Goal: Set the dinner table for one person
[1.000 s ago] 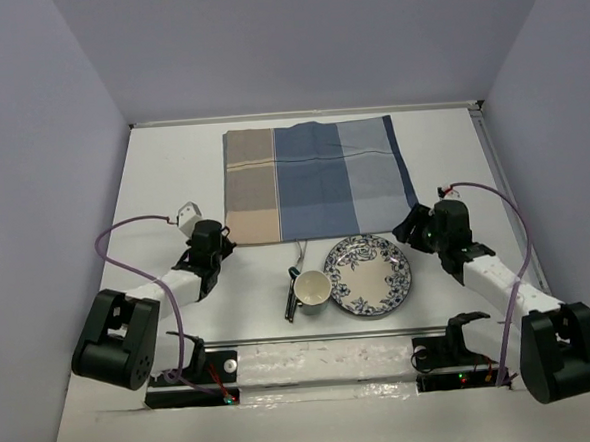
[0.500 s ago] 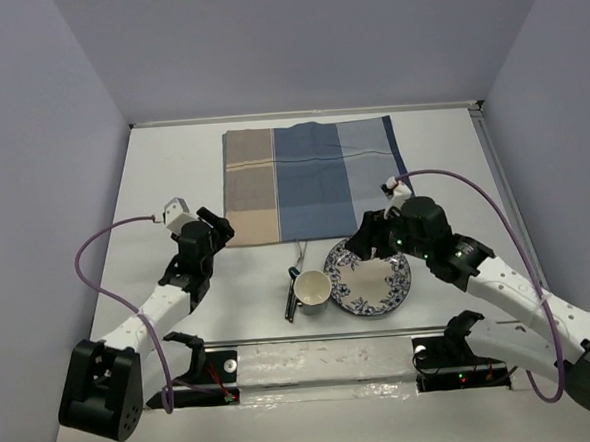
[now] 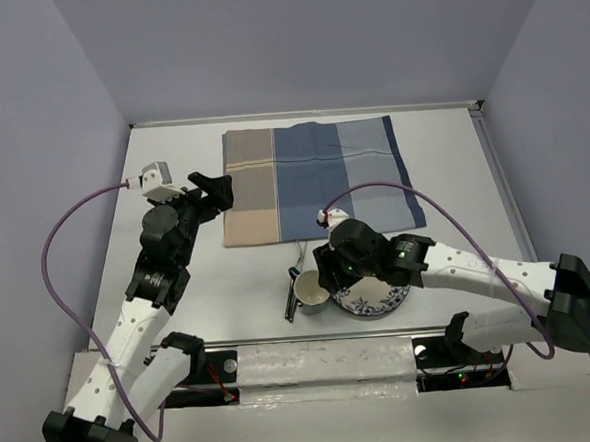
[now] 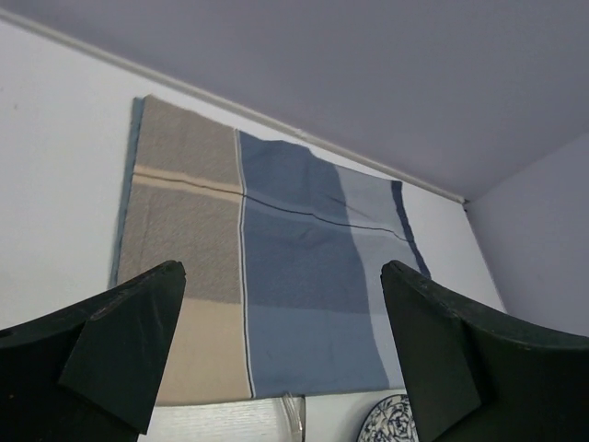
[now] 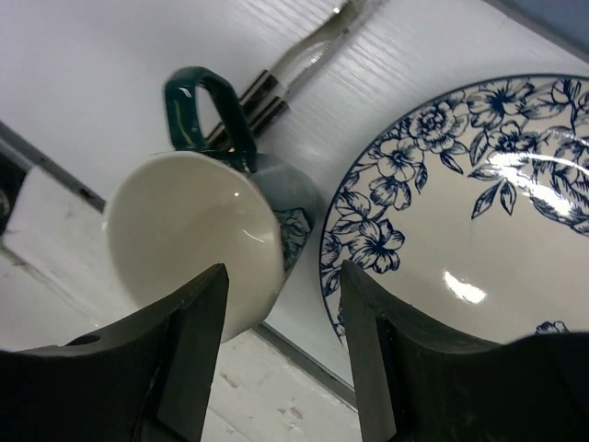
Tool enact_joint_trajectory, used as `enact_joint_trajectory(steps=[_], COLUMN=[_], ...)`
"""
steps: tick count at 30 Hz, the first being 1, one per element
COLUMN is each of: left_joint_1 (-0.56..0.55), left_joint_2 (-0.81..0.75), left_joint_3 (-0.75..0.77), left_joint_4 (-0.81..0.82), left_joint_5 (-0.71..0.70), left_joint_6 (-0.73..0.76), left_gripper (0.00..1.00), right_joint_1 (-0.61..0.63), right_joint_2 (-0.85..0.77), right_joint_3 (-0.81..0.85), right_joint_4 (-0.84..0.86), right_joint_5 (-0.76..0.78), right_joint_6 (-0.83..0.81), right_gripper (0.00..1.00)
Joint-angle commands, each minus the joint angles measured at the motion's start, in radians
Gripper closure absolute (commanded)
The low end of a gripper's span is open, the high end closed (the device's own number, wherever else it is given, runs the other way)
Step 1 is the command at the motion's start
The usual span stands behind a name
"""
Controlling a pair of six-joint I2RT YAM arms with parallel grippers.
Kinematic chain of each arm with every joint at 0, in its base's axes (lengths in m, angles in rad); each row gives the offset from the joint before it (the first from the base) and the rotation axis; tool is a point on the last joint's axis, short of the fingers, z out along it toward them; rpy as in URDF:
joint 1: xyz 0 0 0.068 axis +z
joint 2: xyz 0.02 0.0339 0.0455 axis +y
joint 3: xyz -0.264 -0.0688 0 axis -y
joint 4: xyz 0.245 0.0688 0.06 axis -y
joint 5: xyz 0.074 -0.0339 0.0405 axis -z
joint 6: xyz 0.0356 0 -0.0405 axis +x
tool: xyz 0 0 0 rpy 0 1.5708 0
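**A:** Progress check. What's laid out?

**B:** Striped placemat (image 3: 318, 180) spread flat on the far middle of the white tabletop (image 3: 442, 172). Nothing on it. Floral plate (image 5: 479, 203), cup (image 5: 198, 239) and some cutlery (image 3: 296, 271) sit bunched on bare tabletop just short of the mat's near edge. The cup is beside the plate, with the cutlery by the cup's handle.

**A:** So, the setting itself?

**B:** Hardly begun, by my reading. The mat looks done. The plate, cup and cutlery are not yet in their places.

**A:** Claws?

**B:** Left claw (image 3: 213, 189): jaws spread wide, nothing between them. Right claw (image 5: 281, 276): jaws partly apart and not clamped on anything I can see. They straddle the plate-side wall of the cup and the gap next to the plate's rim.

**A:** And the tabletop relative to each?

**B:** Beneath both. The left claw hangs above it at the mat's left edge, facing across the mat. The right claw is low over the near-middle strip, right at the cup. I cannot tell whether it touches the cup.
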Motion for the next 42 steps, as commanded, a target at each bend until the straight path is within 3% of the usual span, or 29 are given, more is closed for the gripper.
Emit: enact_joint_trajectory(steps=[1, 5, 6, 8, 12, 16, 19, 26, 29, 36, 42], left_joint_1=[-0.009, -0.011, -0.011, -0.011, -0.011, -0.009, -0.009, -0.037, -0.067, -0.118, -0.133], left_joint_2=[-0.047, -0.105, -0.119, -0.131, -0.133, -0.132, -0.147, -0.181, -0.19, -0.187, -0.173], left_joint_3=[0.087, 0.083, 0.072, 0.06, 0.041, 0.047, 0.046, 0.038, 0.043, 0.05, 0.055], left_joint_4=[-0.067, -0.084, -0.085, -0.087, -0.077, -0.074, -0.074, -0.087, -0.1, -0.117, -0.128], left_joint_5=[0.126, 0.134, 0.123, 0.119, 0.126, 0.134, 0.175, 0.183, 0.157, 0.149, 0.103], left_joint_6=[0.16, 0.209, 0.215, 0.223, 0.24, 0.26, 0.271, 0.292, 0.303, 0.318, 0.328], left_gripper=[0.01, 0.01, 0.01, 0.01, 0.01, 0.01, 0.01, 0.01, 0.01, 0.01, 0.01], right_joint_1=[0.029, 0.029, 0.029, 0.038, 0.038, 0.026, -0.104, -0.558, -0.697, -0.874, -0.911], right_joint_2=[0.069, 0.132, 0.152, 0.154, 0.057, -0.03, -0.015, 0.244, 0.467, 0.778, 0.97], right_joint_3=[0.063, 0.094, 0.103, 0.114, 0.176, 0.297, 0.396, 0.71, 0.935, 1.221, 1.39], right_joint_4=[-0.05, -0.05, -0.05, -0.051, -0.086, -0.143, -0.131, 0.003, 0.001, -0.036, -0.082], right_joint_5=[0.118, 0.157, 0.162, 0.165, 0.174, 0.291, 0.351, 0.23, 0.16, 0.066, 0.064], right_joint_6=[0.025, 0.035, 0.036, 0.048, 0.084, 0.056, -0.03, -0.211, -0.22, -0.165, -0.162], right_gripper=[0.43, 0.56, 0.81, 0.99, 1.0, 1.0, 1.0, 1.0, 1.0, 1.0, 1.0])
